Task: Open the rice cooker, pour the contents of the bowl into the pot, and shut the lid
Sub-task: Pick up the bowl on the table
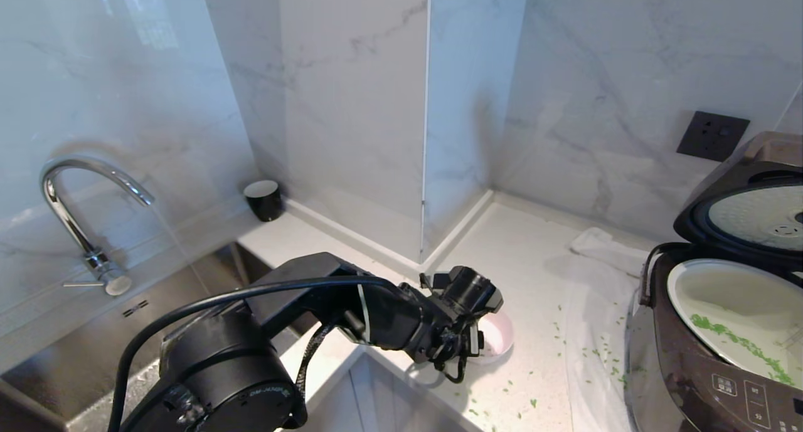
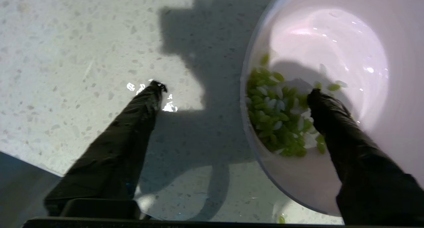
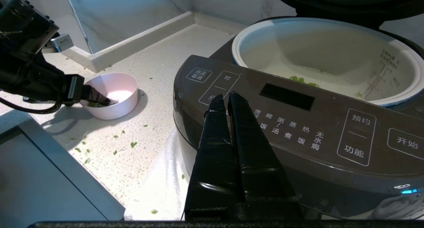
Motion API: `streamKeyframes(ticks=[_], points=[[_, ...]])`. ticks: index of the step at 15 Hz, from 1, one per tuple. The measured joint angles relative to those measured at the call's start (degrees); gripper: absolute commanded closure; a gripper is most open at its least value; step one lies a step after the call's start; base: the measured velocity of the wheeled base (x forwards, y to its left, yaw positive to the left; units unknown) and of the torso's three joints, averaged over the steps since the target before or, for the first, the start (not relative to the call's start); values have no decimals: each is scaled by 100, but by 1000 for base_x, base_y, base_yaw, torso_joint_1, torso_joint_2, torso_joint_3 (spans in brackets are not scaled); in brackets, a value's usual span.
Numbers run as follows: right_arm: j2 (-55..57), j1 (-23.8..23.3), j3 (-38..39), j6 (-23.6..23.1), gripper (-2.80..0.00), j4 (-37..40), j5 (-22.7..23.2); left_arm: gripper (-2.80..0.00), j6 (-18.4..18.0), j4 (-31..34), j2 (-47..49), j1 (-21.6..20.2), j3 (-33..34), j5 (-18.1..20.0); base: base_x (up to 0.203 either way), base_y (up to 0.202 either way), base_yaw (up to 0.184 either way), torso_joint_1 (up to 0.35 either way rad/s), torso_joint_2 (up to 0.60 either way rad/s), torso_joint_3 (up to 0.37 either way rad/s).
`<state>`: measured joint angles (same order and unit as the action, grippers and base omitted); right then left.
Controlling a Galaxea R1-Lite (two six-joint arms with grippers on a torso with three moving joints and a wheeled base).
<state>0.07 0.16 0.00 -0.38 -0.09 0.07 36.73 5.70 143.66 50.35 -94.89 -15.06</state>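
With my left claw (image 2: 235, 92) spread wide astride the rim of the bowl (image 3: 114, 95), one finger inside among the green bits (image 2: 278, 118) and the other outside over the bench (image 2: 82, 56), I judge the step in hand to be the grip on the wall for another pour. The bowl sits on the bench left of the rice cooker (image 1: 702, 369), whose lid (image 1: 746, 212) stands up with its dimpled silvery plate showing; the pot (image 3: 328, 56) already holds a streak of green. To do this well I should close squarely on the thin, smooth pink wall, low enough that it cannot pivot, then lift level; stray bits lie scattered over the speckled bench. My right claw (image 3: 228, 97), fingers pressed together, hangs parked before the cooker's glossy control panel (image 3: 298, 122).
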Motion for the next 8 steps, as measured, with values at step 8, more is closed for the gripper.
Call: streamKeyframes(ticks=[8], points=[[0,0,0,0,0,0,-2,0,45,-14,16,-5,15,11,0,0,0,0,0,0]])
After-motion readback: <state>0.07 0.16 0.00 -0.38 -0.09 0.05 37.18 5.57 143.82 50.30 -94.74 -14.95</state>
